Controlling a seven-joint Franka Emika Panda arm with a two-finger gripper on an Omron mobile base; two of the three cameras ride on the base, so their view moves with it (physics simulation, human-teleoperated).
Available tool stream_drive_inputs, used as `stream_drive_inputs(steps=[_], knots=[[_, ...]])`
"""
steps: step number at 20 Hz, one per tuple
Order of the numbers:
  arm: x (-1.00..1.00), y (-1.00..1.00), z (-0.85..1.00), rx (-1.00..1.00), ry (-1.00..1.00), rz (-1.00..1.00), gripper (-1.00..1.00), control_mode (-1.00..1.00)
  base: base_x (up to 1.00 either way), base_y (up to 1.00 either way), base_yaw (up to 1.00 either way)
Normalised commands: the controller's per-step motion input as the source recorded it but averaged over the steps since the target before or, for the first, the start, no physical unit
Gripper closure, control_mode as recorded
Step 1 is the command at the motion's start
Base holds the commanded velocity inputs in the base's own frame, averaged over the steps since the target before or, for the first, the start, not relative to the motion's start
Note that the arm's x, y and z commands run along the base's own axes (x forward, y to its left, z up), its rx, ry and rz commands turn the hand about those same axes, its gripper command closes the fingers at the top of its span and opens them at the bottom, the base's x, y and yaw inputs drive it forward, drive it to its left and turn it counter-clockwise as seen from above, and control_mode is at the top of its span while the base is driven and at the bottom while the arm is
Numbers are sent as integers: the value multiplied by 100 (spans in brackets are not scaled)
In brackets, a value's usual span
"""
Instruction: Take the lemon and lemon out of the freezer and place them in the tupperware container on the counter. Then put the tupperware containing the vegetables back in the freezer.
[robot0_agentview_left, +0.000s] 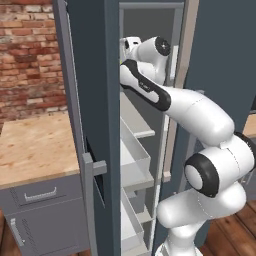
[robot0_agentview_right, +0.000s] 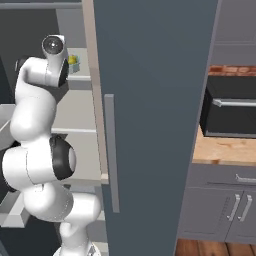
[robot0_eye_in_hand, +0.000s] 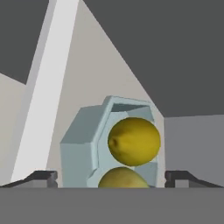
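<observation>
The pale blue-grey tupperware container stands on a pale shelf inside the freezer. It is seen tilted in the hand view and holds both lemons. The brighter lemon lies above the duller lemon, which is cut off at the bottom. My gripper is open. Its two dark fingertips stand wide on either side of the container, clear of its walls. In the right base view a lemon shows on the upper shelf behind my wrist. The arm reaches in past the open door.
The closed door with its long grey handle stands right of the arm. White door bins hang left of it. The tan counter lies at left; a black microwave sits on the counter at right.
</observation>
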Motion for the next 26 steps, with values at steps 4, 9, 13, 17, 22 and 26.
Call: stream_drive_inputs(steps=[4, 9, 13, 17, 22, 26], knots=[[-65, -1, 20, 0, 0, 1, -100, -100, 0, 0, 0], [-69, -3, 5, 0, 0, 5, -100, -100, 0, 0, 0], [-63, -18, 1, 0, 0, 4, -100, -100, 0, 0, 0], [-59, -36, 5, 0, 0, 2, -100, -100, 0, 0, 0], [-54, -47, 13, 0, 0, 4, -100, -100, 0, 0, 0], [-65, -42, 7, 0, 0, 6, -100, -100, 0, 0, 0]])
